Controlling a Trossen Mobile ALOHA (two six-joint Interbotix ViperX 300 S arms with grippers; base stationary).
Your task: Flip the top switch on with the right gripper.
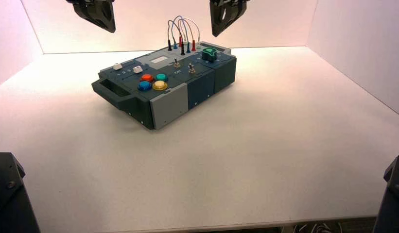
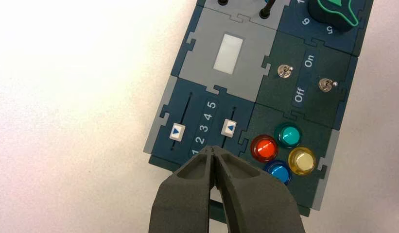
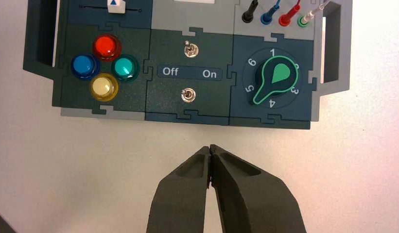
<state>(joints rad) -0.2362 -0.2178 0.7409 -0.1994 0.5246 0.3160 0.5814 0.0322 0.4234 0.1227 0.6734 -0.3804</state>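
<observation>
A plain white tabletop (image 1: 265, 160) spreads under me, walled in by white panels. The box (image 1: 163, 90) sits on it, turned at an angle. My right gripper (image 1: 225, 15) hangs above the box's far end, jaws pressed together, holding nothing. My left gripper (image 1: 96, 13) hangs high too, jaws closed and empty. The top switch (image 3: 189, 49) stands beside the Off/On label, untouched.

Matt plastic box (image 3: 197, 104), glossy buttons (image 3: 105, 68) (translucent), shiny metal toggles (image 3: 187, 95).
</observation>
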